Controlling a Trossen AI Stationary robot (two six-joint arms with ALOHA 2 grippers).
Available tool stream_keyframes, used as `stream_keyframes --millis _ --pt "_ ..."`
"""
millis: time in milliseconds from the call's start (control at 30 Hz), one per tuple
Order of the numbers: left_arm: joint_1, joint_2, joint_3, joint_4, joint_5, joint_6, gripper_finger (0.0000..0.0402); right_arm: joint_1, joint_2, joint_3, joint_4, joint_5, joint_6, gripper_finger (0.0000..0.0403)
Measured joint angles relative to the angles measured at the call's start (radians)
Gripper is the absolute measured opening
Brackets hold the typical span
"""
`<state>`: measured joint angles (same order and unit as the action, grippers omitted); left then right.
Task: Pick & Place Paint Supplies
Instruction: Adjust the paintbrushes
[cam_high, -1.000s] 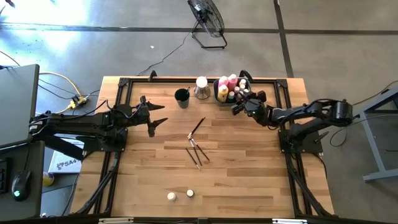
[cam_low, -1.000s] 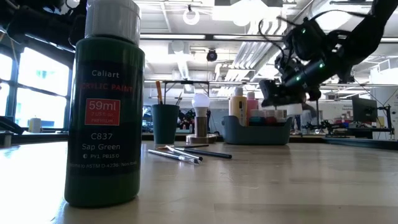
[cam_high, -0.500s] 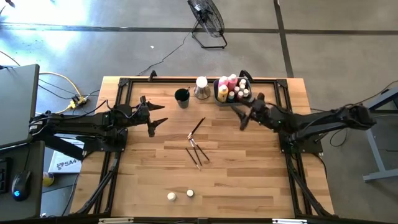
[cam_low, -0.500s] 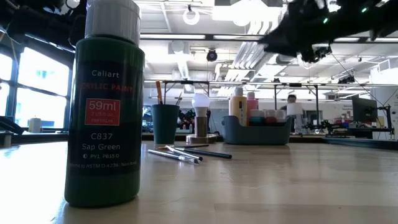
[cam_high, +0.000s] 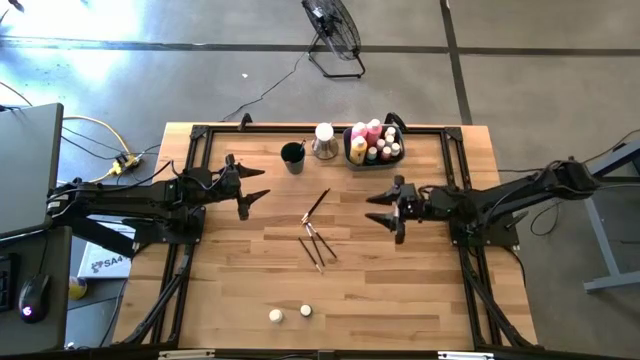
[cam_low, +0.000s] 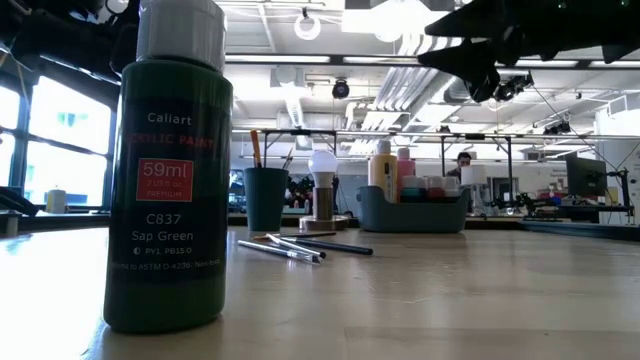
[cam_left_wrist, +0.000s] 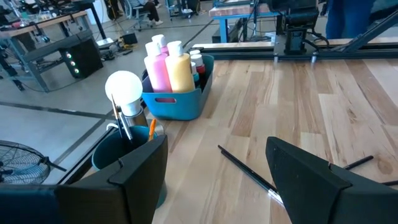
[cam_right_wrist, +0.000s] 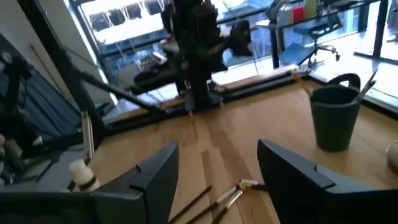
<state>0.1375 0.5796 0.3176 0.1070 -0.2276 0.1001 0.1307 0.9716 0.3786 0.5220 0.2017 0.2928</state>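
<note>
Pink and yellow paint bottles (cam_high: 365, 138) stand among other bottles in the grey-blue bin (cam_high: 392, 157) at the table's far side. Four thin brushes (cam_high: 316, 232) lie flat at mid-table. Two small white-capped pots (cam_high: 290, 313) sit near the front edge. A dark green paint bottle (cam_low: 170, 170) stands right in front of the low camera. My right gripper (cam_high: 385, 208) hovers open and empty, right of the brushes and nearer the front than the bin. My left gripper (cam_high: 252, 190) waits open, left of the brushes.
A dark round cup (cam_high: 292, 156) holding brushes and a white-topped stand (cam_high: 324, 140) are beside the bin on its left. Black frame rails (cam_high: 300, 128) run along the table's far and side edges. Bare wood lies between the brushes and the right arm.
My right gripper has swung away from the bin toward the table's near side, risen, and tipped from pointing down to level. It now points toward the table's left. The bin, the brushes and the pots have stayed where they were.
</note>
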Motion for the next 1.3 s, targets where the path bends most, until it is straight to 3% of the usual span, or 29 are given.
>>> stream_keyframes --millis 233,533,733,1033,1167,1300 --pt "0.000 0.000 0.000 0.001 0.000 -0.001 0.0267 0.013 0.134 0.000 0.105 0.068 0.029 0.0211" --pt "0.000 0.000 0.000 0.002 -0.001 -0.001 0.0267 0.014 0.301 0.000 0.360 0.058 0.055 0.0211" --pt "0.000 0.000 0.000 0.002 -0.002 -0.002 0.0267 0.014 0.345 0.004 0.477 0.058 0.020 0.0211" --pt "0.000 0.000 0.000 0.002 -0.002 -0.002 0.0267 0.014 0.346 0.111 0.400 -0.051 -0.136 0.0211" --pt "0.000 0.000 0.000 -0.004 -0.002 -0.002 0.0267 0.013 0.346 0.180 0.252 -0.033 -0.136 0.0211" --pt "0.000 0.000 0.000 -0.004 -0.002 -0.002 0.0267 0.013 0.346 0.242 0.093 0.051 -0.131 0.0211"
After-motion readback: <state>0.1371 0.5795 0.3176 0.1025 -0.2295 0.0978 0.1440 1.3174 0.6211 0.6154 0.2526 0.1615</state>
